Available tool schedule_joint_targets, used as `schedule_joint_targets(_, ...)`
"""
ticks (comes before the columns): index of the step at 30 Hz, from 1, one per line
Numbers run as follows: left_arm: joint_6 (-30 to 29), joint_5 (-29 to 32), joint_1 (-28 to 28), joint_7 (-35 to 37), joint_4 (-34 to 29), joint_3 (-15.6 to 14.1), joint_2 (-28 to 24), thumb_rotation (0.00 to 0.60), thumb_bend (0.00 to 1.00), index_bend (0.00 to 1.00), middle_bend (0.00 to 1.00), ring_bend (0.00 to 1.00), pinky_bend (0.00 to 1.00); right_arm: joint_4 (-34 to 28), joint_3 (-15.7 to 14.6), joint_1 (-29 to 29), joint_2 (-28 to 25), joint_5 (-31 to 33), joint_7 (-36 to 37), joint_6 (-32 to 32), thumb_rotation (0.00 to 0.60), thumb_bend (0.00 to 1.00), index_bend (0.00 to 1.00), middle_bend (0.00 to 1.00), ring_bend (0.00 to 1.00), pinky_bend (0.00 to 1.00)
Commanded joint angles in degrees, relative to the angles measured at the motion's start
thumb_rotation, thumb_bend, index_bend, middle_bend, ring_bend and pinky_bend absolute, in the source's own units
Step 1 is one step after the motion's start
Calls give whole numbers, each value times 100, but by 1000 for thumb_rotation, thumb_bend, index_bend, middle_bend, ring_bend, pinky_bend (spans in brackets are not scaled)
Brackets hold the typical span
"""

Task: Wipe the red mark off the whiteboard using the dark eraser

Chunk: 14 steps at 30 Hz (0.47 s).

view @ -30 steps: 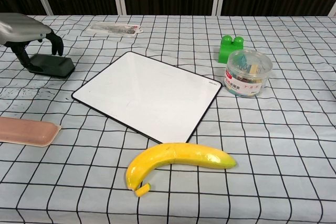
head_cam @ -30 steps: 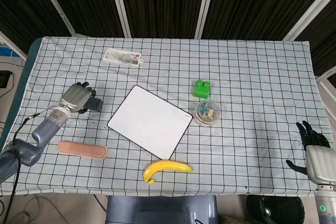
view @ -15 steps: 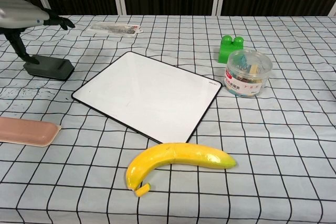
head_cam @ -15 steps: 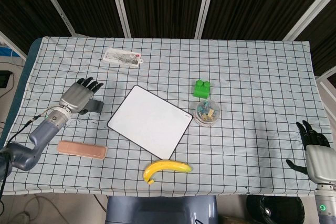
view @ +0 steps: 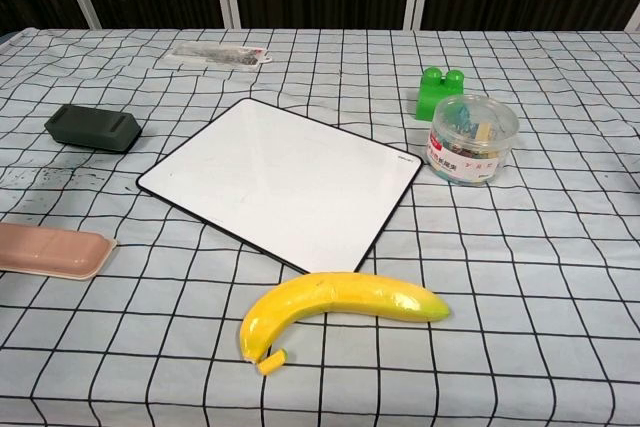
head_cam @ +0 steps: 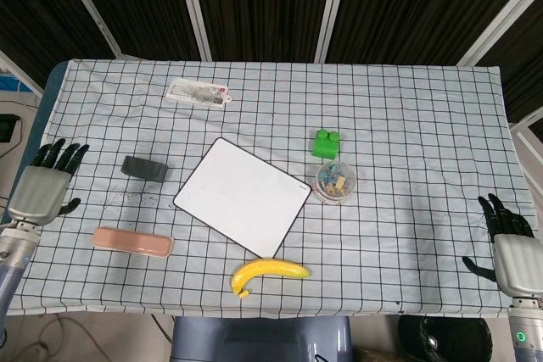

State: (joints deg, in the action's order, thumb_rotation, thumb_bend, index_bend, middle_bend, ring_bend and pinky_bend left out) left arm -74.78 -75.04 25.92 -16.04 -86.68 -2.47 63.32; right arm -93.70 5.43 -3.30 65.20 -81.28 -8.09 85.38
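while both hands (head_cam: 38, 191) (head_cam: 513, 256) hold nothing, fingers spread, the clear tub (view: 471, 137) holds colourful clips.

pink case (view: 40, 250): left end cut off, chest view | packet (head_cam: 198, 93) print: too small to read

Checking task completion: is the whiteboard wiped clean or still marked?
Clean: the whiteboard shows plain white in both views, and the dark eraser lies apart.

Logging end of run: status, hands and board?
Left hand open at table's left edge; right hand open, far right. Eraser on cloth beside whiteboard; no red mark visible. Nothing blocking.
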Motion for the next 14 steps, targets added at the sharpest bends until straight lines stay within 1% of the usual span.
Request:
schedule_joint_targets(1, -384, -454, -421, 448, 31, -308, -161, 600, 143, 55, 96, 0, 98, 0, 2, -4, 4, -13, -21, 9, 600, 31, 0, 84, 168, 183)
schedule_joint_targets(4, -824, -752, -682, 438, 39, -350, -177, 600, 142, 55, 95, 0, 79, 13, 5, -2, 8, -20, -42, 23, 600, 31, 0, 84, 168, 183)
schedule_joint_targets(8, -1259, -1015, -995, 695, 140, -376, -117, 600, 137, 55, 91, 0, 62, 20, 9, -5, 6, -12, -26, 13, 600, 31, 0, 84, 168, 182)
schedule_joint_targets(10, -1387, -1092, -1111, 823, 256, -357, -67, 600, 134, 54, 89, 0, 58, 21, 4, -8, 3, -17, -19, 2, 600, 31, 0, 84, 168, 182)
schedule_joint_targets(14, -1402, -1251, -1184, 984, 338, -354, -59, 600, 127, 47, 78, 0, 53, 28, 1, -8, 5, -40, -17, 16, 600, 30, 0, 84, 168, 183)
